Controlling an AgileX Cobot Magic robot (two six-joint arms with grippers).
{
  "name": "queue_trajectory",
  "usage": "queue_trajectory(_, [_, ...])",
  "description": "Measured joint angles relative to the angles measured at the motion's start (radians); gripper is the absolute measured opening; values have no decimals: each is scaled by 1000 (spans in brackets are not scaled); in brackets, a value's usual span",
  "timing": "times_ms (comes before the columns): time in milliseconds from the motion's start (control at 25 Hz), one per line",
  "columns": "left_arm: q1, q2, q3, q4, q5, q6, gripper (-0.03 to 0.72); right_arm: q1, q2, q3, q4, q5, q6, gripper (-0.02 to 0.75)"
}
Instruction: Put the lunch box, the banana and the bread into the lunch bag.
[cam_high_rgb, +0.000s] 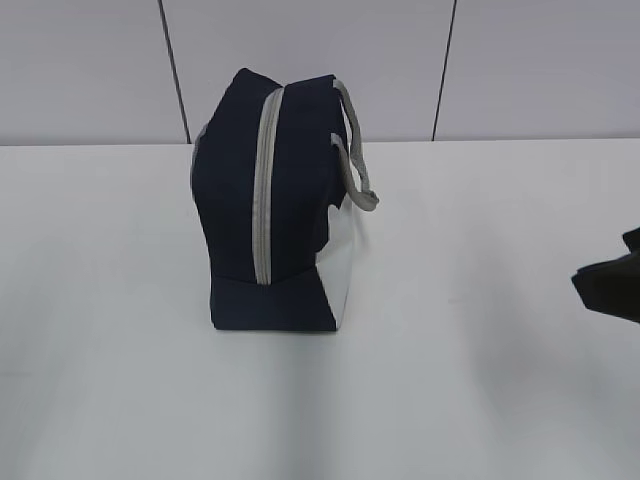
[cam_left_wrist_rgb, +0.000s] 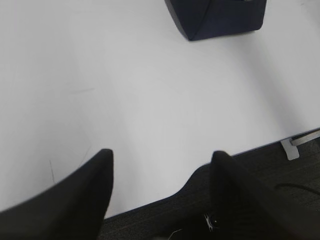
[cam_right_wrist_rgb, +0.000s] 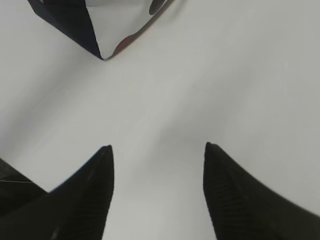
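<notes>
The lunch bag (cam_high_rgb: 270, 200) stands upright on the white table (cam_high_rgb: 480, 380), dark navy with a white side panel, its grey zipper closed and grey handles hanging to the right. Its corner shows in the left wrist view (cam_left_wrist_rgb: 215, 17) and in the right wrist view (cam_right_wrist_rgb: 95, 25). My left gripper (cam_left_wrist_rgb: 162, 155) is open and empty over the table's near edge. My right gripper (cam_right_wrist_rgb: 157, 147) is open and empty above bare table; a part of it shows at the right edge of the exterior view (cam_high_rgb: 612, 280). The lunch box, banana and bread are out of view.
A grey panelled wall (cam_high_rgb: 320, 60) stands behind the table. The table's front edge and dark floor (cam_left_wrist_rgb: 280, 175) show in the left wrist view, with a metal bracket (cam_left_wrist_rgb: 292, 147) at that edge.
</notes>
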Motion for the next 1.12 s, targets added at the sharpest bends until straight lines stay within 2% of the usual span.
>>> queue_trajectory(320, [0, 0, 0, -3, 0, 0, 424, -23, -148, -2, 5, 171, -2, 425])
queue_trajectory(440, [0, 0, 0, -3, 0, 0, 424, -68, -206, -2, 37, 217, -1, 435])
queue_trajectory(720, [0, 0, 0, -3, 0, 0, 424, -216, -355, -2, 58, 299, -1, 512])
queue_trajectory(1120, [0, 0, 0, -3, 0, 0, 424, -313, -594, 133, 77, 412, 11, 519])
